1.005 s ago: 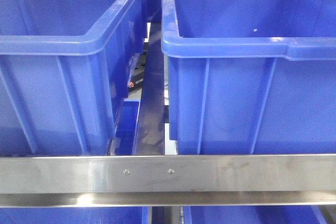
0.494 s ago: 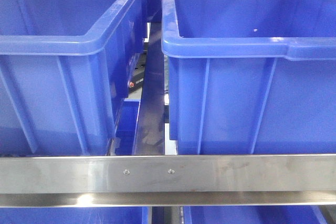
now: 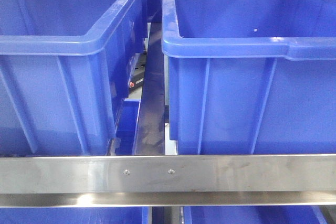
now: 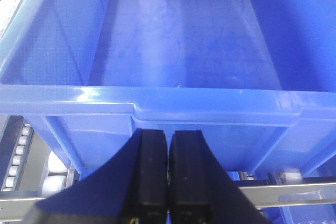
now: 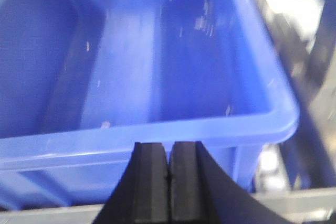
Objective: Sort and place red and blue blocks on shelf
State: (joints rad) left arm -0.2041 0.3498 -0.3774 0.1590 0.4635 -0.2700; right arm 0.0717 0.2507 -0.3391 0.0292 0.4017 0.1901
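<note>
Before the shelf, both arms hover at tub rims with nothing held. The left gripper has its jaws pressed together below an empty tub; the right gripper looks likewise closed, though that view is blurred. Neither of the 2 blocks is visible anywhere, so the next move is probably locating and fetching 1.

Large blue moulded-plastic tubs: smooth, semi-glossy walls. Brushed steel shelf crossbar: satin, faintly smudged. White plastic rollers: smooth. Black tool fingers: matt.
</note>
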